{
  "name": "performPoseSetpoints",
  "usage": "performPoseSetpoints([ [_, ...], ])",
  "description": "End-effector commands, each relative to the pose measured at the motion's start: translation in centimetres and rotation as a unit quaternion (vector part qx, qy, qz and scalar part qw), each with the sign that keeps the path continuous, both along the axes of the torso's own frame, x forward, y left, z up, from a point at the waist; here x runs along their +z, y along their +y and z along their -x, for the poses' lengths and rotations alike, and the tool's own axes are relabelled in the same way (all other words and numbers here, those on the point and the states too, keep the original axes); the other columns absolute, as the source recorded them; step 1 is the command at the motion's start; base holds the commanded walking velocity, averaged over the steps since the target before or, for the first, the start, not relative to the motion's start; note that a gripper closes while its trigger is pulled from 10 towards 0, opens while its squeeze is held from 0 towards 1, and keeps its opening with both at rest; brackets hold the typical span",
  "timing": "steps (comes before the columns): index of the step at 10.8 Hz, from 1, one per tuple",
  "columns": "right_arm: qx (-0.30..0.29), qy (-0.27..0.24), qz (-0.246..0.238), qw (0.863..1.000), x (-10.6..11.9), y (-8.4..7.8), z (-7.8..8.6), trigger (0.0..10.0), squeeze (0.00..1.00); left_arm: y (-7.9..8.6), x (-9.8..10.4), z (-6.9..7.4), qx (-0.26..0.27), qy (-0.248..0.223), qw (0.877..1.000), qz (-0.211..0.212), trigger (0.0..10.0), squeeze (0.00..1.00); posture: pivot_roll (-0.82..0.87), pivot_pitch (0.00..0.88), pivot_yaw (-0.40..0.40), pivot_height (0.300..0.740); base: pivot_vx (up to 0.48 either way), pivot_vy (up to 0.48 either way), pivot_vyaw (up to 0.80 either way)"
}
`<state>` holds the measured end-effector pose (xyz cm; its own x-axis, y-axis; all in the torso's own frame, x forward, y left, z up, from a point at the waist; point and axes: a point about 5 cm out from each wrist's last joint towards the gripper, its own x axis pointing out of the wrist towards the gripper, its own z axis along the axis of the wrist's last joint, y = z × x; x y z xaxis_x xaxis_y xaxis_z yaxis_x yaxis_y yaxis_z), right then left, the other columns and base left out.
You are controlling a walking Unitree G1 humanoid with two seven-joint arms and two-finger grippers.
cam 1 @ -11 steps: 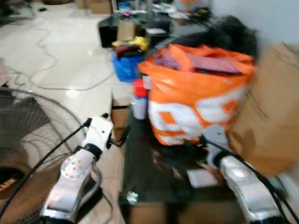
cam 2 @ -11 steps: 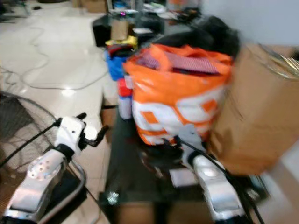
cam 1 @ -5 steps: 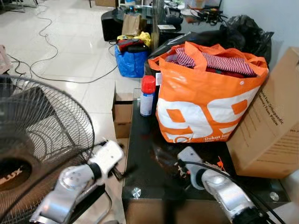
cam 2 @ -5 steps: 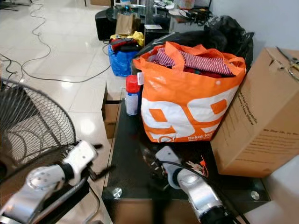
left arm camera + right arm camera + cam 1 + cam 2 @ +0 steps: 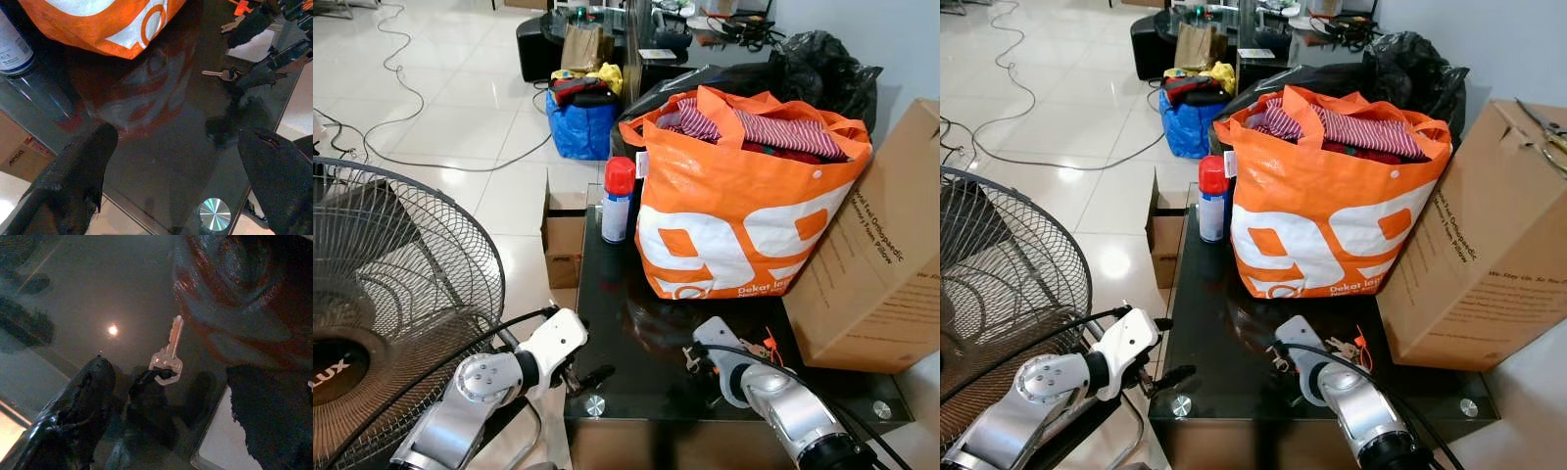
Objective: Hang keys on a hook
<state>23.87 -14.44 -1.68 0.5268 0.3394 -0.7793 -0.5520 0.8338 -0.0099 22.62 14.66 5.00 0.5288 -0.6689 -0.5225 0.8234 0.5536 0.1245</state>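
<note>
A bunch of keys (image 5: 1344,347) with a small orange tag lies on the black glass table (image 5: 612,294), in front of the orange bag. One silver key (image 5: 169,352) on a dark ring lies flat on the glass between my right gripper's fingers (image 5: 80,399). My right gripper (image 5: 1278,357) is open and low over the table, just left of the bunch. At the table's front left corner my left gripper (image 5: 177,137) hovers wide open with nothing in it. From there the key (image 5: 219,74) lies further along the glass.
An orange bag (image 5: 744,215) full of clothes and a red-capped spray can (image 5: 618,201) stand at the table's back. A large cardboard box (image 5: 886,274) crowds the right side. A floor fan (image 5: 391,294) stands close on the left. Bags, a small box and cables lie on the floor beyond.
The blurred, moving view has steadied. My left arm has dropped from a raised pose to the table's front left corner. The right gripper has come down by the keys.
</note>
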Motion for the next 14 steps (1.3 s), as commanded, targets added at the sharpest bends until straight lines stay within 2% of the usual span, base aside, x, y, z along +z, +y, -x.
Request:
performPoseSetpoints([
  [1, -0.019, 0.002, -0.011, 1.000, 0.1, -0.3, -0.3, 0.0, 0.00, -0.4, 0.0, -0.2, -0.011, -0.002, 1.000, -0.003, 10.0, 0.00, -0.10, 0.000, -0.071, 0.740, 0.000, 0.000, 0.00],
  [7, -0.063, 0.041, -0.036, 0.997, -0.8, -0.6, -0.3, 0.0, 0.00, -0.6, 0.1, -0.3, -0.017, 0.008, 1.000, 0.001, 10.0, 0.00, -0.09, 0.000, -0.094, 0.740, 0.000, 0.000, 0.00],
  [14, -0.067, 0.063, -0.034, 0.995, -1.4, -0.8, 0.0, 0.0, 0.00, -0.4, 0.1, -0.3, -0.017, 0.005, 1.000, -0.001, 10.0, 0.00, -0.09, 0.000, -0.089, 0.740, 0.000, 0.000, 0.00],
])
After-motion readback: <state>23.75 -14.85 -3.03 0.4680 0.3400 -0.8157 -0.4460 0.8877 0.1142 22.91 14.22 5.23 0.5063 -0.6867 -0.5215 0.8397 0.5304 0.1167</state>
